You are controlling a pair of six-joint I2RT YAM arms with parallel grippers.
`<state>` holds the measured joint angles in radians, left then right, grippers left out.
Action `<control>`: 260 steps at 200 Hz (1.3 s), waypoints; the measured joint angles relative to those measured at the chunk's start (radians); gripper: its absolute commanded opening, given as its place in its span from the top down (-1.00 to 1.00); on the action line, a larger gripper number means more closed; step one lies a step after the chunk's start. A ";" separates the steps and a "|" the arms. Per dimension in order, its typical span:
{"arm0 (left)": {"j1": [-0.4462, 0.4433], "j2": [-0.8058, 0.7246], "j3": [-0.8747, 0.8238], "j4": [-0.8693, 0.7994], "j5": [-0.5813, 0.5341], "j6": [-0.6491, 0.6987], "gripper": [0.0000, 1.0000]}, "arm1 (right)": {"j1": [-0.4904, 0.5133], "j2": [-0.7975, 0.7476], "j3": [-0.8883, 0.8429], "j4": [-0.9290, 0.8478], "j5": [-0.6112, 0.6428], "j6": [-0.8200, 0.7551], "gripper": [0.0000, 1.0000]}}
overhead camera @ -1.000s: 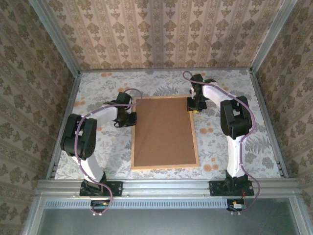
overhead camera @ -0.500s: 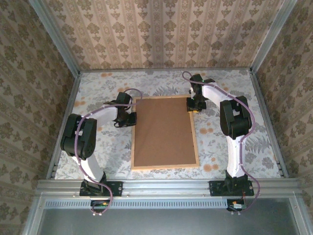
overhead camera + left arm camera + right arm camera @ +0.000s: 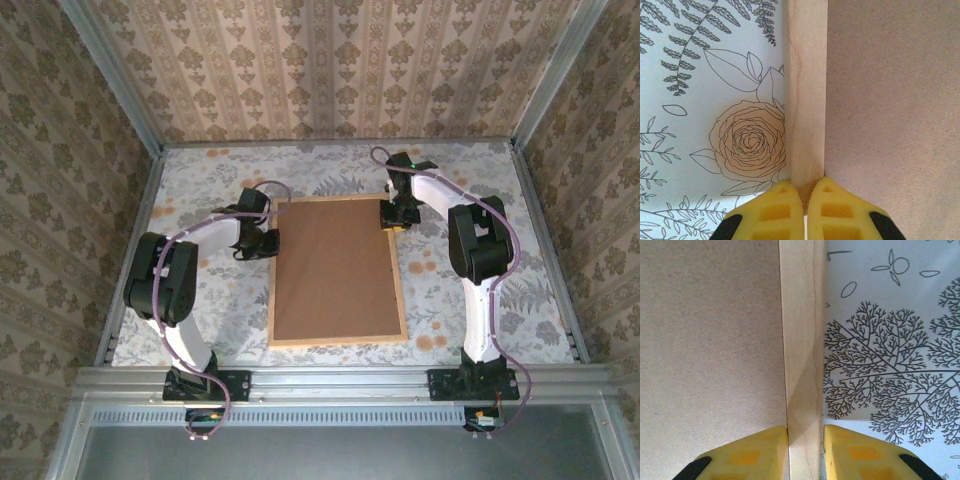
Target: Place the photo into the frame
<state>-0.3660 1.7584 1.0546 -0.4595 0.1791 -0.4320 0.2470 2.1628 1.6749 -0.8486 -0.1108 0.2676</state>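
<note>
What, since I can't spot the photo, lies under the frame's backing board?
The backing board fills the wooden frame on the floral tablecloth; anything beneath it is hidden.

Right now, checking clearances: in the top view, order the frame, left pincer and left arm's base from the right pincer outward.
1. frame, touching, at its far-right corner.
2. left pincer, on the frame's left side.
3. left arm's base, near-left.

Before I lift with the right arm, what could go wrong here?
1. The right gripper pinches the frame by its thin rail only, near the far right corner; lifting there might twist it or slip off.
2. The left gripper is shut, tips around the left rail, but that side could still slide on the table.
</note>
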 measured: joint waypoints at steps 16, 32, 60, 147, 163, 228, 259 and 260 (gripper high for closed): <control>0.000 0.000 0.000 0.000 0.000 0.000 1.00 | 0.003 0.005 0.008 -0.006 0.009 0.002 0.50; 0.000 0.000 0.000 0.000 0.000 0.000 1.00 | 0.012 0.014 0.027 -0.024 0.034 0.005 0.52; 0.000 0.000 0.000 0.000 0.000 0.000 1.00 | 0.036 0.026 0.052 -0.051 0.093 0.010 0.54; 0.000 0.000 0.000 0.000 0.000 0.000 1.00 | 0.079 0.051 0.095 -0.094 0.198 -0.008 0.48; 0.001 0.000 0.000 0.000 0.001 0.000 1.00 | 0.084 0.064 0.114 -0.111 0.210 -0.016 0.44; 0.001 0.000 0.000 0.000 0.003 0.000 1.00 | 0.113 0.101 0.166 -0.156 0.269 -0.034 0.39; 0.001 0.000 0.000 0.000 0.003 0.000 1.00 | 0.117 0.111 0.180 -0.171 0.280 -0.034 0.39; 0.001 0.000 0.000 0.000 0.003 0.000 1.00 | 0.117 0.111 0.181 -0.171 0.280 -0.034 0.39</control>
<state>-0.3653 1.7584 1.0546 -0.4599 0.1818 -0.4320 0.3641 2.2734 1.8557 -1.0195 0.1688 0.2337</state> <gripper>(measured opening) 0.066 0.305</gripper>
